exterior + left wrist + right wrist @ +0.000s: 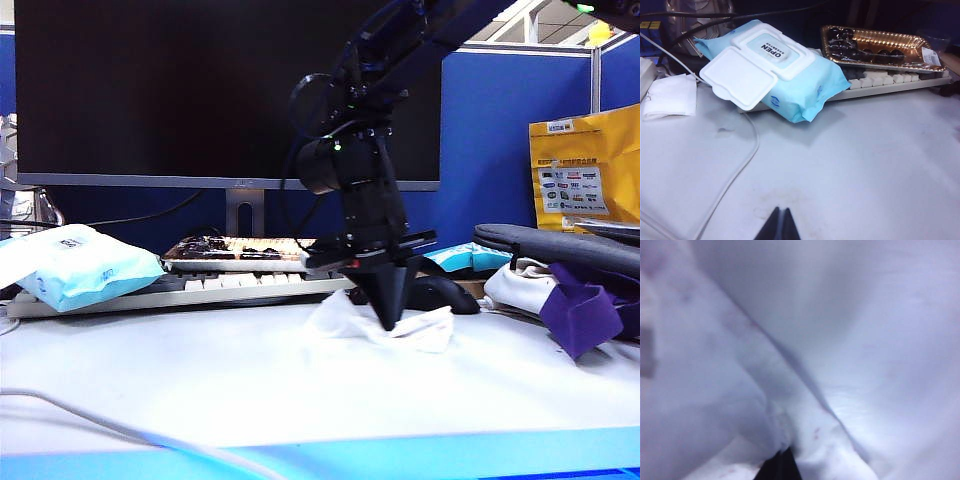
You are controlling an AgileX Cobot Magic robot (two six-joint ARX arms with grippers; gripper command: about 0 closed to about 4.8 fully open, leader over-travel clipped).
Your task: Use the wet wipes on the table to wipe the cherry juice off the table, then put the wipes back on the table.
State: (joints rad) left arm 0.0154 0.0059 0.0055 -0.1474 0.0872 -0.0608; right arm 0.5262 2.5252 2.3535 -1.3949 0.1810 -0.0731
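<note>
The wet wipes [335, 318] lie crumpled on the pale table [200, 380], in front of the keyboard. My right gripper [390, 322] points straight down into the sheet and is shut on a bunched fold. In the right wrist view the white folds [850, 340] fill the picture around the closed tips [781, 455], and faint pink specks [816, 432] mark the tissue. The cherry juice on the table is hidden under the sheet. My left gripper [780, 210] hovers shut and empty over bare table [865, 150], out of the exterior view.
A light-blue wipes packet [85, 265] [790, 75] leans on the keyboard [200, 290]. Right of the packet sits a tray of cherries [235, 250] [875, 45]. A black mouse [440, 293] lies right of the wipes, and a purple cloth [585, 305] further right. A white cable [100, 425] crosses the front left.
</note>
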